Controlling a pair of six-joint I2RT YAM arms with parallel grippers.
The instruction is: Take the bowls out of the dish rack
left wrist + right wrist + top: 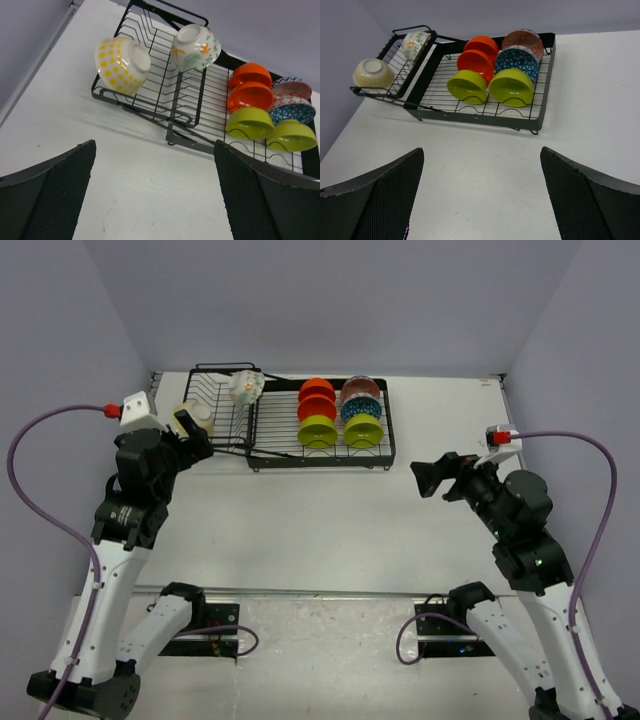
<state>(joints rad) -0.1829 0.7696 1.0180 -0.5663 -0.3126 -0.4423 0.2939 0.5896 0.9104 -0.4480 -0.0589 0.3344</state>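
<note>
Bowls (476, 62), eight in all, sit in the dish rack (320, 466) at the far side of a white table (320, 530), close to the back wall. Pale lavender-grey walls (330, 300) close the table in at the back and on both sides. A metal strip (320, 592) runs along its near edge, just above the two arm bases. The tabletop is matte, and the rack stands a little left of centre on it.

The rack is black wire: a long flat section on the right, joined to a smaller basket section (150, 60) on the left that sits at an angle. In the long section the bowls stand tilted on edge in two rows of three. The left row has two orange-red bowls (481, 46) at the back and a lime green bowl (466, 86) in front. The right row runs from a pinkish-brown patterned bowl (522, 41) through a blue patterned bowl (516, 61) to a second lime green one. In the basket section a cream floral bowl (196, 47) leans at the far corner, and a cream bowl with yellow dots (122, 64) lies on its side at the near left corner.

The left gripper (155, 144) hovers just beside the basket section, jaws spread wide and holding nothing. The right gripper (481, 150) hangs over the table to the right of the rack, apart from it, jaws likewise spread and empty.
</note>
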